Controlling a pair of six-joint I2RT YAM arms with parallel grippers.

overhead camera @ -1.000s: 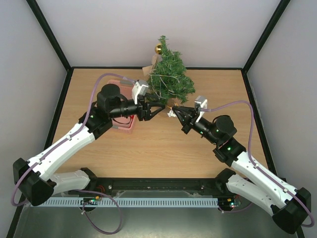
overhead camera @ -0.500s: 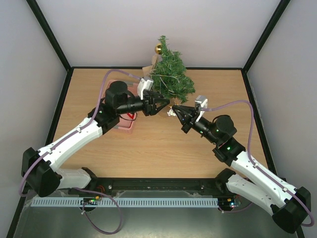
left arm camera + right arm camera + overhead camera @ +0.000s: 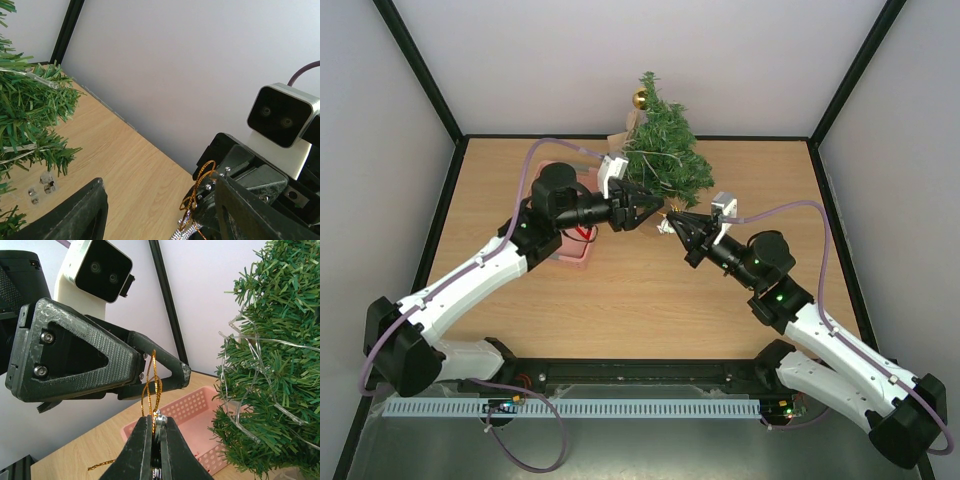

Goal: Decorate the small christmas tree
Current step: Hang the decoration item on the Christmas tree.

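The small christmas tree [image 3: 665,152] stands at the back of the table with a pale string through its branches and a gold bauble [image 3: 640,98] near its top. My right gripper [image 3: 670,222] is shut on a silver ornament [image 3: 160,419], and its gold loop [image 3: 152,385] stands up above the fingertips. My left gripper [image 3: 648,208] is open just left of it, at the tree's lower left. In the left wrist view the loop [image 3: 202,185] shows between my open left fingers [image 3: 75,215], close to the right-hand one. The tree also shows in the right wrist view [image 3: 280,365].
A pink perforated basket [image 3: 570,250] sits under my left arm and also shows in the right wrist view [image 3: 200,407]. Small clear pieces [image 3: 42,184] lie on the table by the tree's foot. Walls close in the table on three sides.
My left gripper has moved right from over the pink basket to the tree's lower left, open and close to the ornament's loop. My right gripper has hardly moved.
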